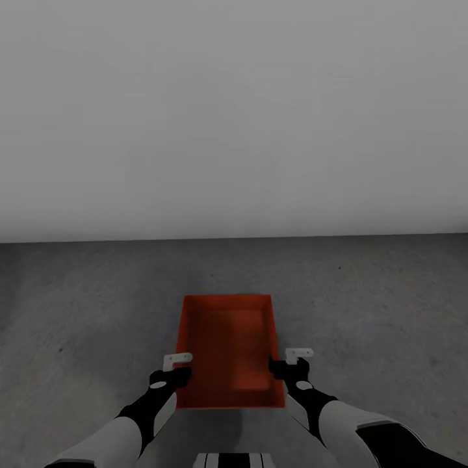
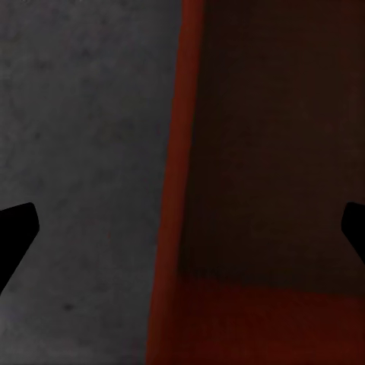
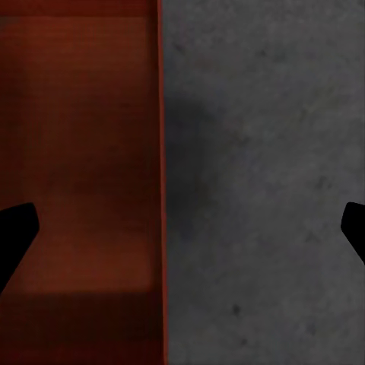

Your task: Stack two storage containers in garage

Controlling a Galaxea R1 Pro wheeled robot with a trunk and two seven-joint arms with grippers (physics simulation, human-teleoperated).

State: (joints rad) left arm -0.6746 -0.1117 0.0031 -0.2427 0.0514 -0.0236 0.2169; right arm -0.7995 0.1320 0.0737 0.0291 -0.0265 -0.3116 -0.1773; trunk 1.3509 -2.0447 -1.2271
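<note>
Straddling the container's (image 1: 227, 348) side walls, the left hand (image 1: 177, 364) and right hand (image 1: 294, 359) both gape open, so the box lies between them on the garage floor (image 1: 364, 305), likely ready as the stack's base.

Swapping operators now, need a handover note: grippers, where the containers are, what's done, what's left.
Left gripper: open, straddling the left wall of the storage container, not clamped.
Right gripper: open, straddling its right wall, not clamped.
One container in view, open side up, over the grey garage floor in front of the pale wall. A shadow on the floor beside it hints it may be off the ground; cannot tell.
Done: one container brought to the garage.
Left: confirm it rests on the floor, fetch the second container, stack it on top.
</note>
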